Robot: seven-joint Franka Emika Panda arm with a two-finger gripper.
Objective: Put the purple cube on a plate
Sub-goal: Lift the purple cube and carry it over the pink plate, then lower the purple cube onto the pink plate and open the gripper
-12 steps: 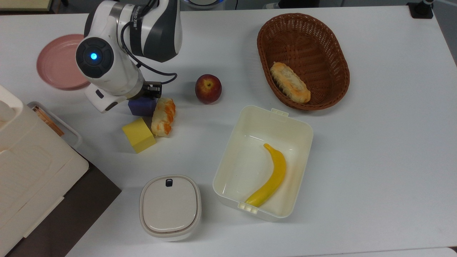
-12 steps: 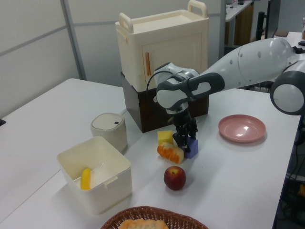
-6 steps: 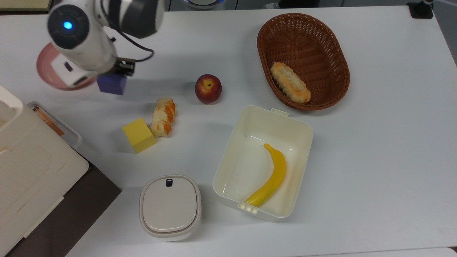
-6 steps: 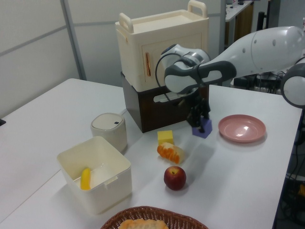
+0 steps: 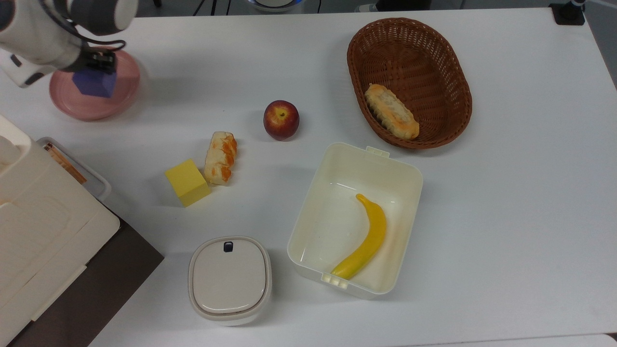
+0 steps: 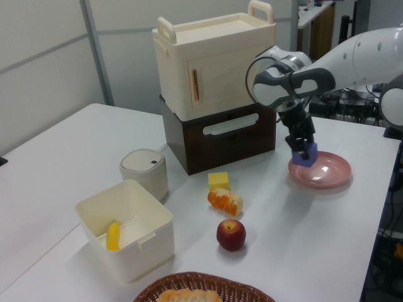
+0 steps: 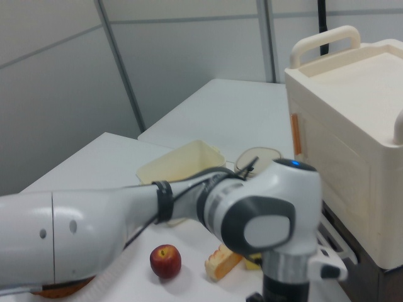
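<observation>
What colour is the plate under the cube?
Pale pink plate; the top view shows it best.

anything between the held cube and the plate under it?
Nothing. In the left view the purple cube, held in the gripper, hangs just above the plate, with no object between them.

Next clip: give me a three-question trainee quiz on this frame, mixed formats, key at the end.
1. True or false: the gripper holds the purple cube over the plate.
2. What lies in the wicker basket? A) apple B) bread roll C) banana
3. Fill in: in the top view, the yellow cube touches the ______.

Key: 1 true; 2 B, the bread roll; 3 orange-striped pastry.
</observation>
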